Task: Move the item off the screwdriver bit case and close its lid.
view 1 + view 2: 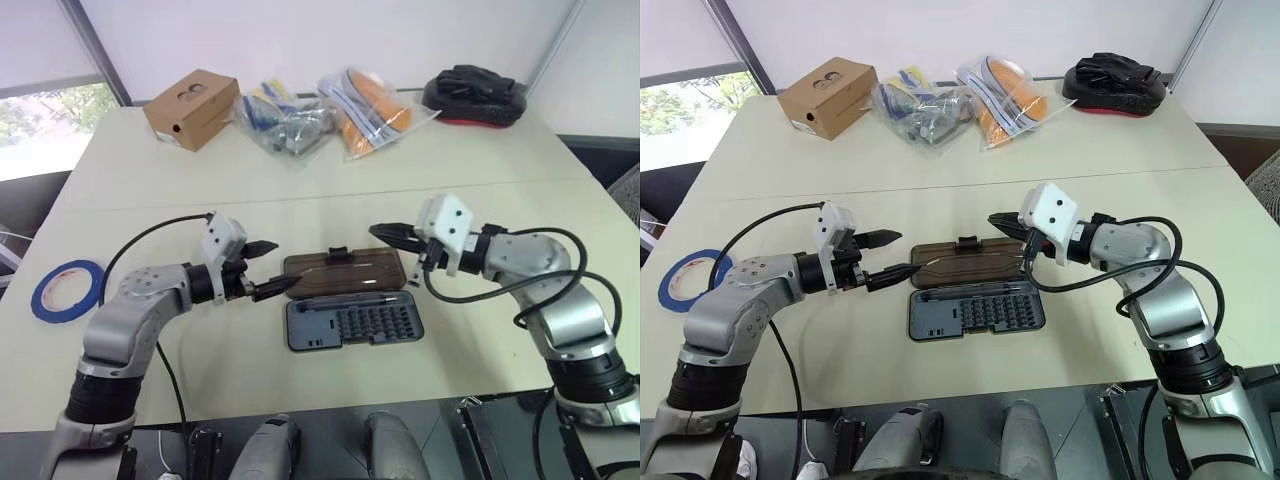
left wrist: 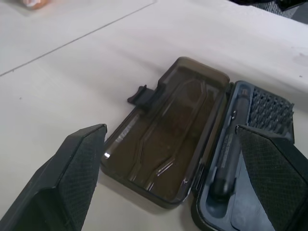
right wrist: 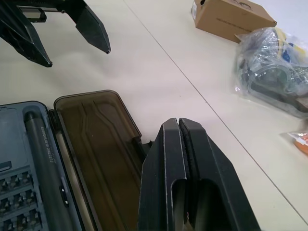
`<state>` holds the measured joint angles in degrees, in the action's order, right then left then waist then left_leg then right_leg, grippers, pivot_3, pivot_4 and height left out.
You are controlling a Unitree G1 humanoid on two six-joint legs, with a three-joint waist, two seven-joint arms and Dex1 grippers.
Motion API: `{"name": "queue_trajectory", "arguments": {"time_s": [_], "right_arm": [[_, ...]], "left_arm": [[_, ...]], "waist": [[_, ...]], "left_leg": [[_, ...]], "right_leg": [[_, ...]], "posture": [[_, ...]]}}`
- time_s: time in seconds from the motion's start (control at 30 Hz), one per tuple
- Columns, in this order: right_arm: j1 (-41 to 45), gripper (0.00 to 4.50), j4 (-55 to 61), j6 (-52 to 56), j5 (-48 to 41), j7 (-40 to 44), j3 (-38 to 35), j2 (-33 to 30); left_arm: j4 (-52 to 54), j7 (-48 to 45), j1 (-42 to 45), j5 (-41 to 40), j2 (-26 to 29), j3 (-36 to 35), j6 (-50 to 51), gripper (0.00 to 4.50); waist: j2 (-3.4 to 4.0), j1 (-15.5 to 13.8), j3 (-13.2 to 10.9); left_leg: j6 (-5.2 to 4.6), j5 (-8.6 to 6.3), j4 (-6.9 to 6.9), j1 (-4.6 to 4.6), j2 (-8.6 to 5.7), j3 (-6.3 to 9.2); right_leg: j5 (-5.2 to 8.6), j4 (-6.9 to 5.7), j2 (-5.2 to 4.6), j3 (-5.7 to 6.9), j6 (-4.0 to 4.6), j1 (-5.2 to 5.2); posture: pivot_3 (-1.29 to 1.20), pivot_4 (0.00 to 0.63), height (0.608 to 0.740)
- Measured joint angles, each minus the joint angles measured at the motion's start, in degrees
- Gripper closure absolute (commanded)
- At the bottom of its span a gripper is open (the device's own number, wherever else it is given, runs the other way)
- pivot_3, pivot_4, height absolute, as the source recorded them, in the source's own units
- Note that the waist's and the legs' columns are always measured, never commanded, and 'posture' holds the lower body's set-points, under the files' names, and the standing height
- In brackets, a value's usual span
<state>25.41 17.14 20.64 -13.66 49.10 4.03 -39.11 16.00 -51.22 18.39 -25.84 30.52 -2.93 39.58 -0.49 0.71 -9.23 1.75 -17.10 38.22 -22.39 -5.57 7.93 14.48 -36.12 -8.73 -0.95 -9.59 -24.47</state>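
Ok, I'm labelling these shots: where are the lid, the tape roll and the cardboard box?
lid (image 1: pixel 343 272), left eye view, middle of the brown panel.
tape roll (image 1: pixel 62 291), left eye view, blue ring's near edge.
cardboard box (image 1: pixel 190 110), left eye view, front face.

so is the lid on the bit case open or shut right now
Open. The lid lies flat on the table, folded back from the grey tray, whose bits are exposed.

bare table (image 1: pixel 200 340) round open case (image 1: pixel 350 322), clutter well behind
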Motion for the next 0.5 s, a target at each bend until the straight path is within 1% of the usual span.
{"name": "queue_trajectory", "arguments": {"time_s": [0.5], "right_arm": [[0.2, 4.50, 0.0, 0.0, 0.0, 0.0, 0.0, 0.1]], "left_arm": [[-0.2, 1.7, 0.7, -0.9, 0.4, 0.4, -0.3, 0.05]], "waist": [[0.00, 0.0, 0.0]], "left_leg": [[0.00, 0.00, 0.00, 0.00, -0.01, -0.01]], "right_leg": [[0.00, 0.01, 0.00, 0.00, 0.00, 0.00]], "posture": [[0.00, 0.150, 0.740]]}}
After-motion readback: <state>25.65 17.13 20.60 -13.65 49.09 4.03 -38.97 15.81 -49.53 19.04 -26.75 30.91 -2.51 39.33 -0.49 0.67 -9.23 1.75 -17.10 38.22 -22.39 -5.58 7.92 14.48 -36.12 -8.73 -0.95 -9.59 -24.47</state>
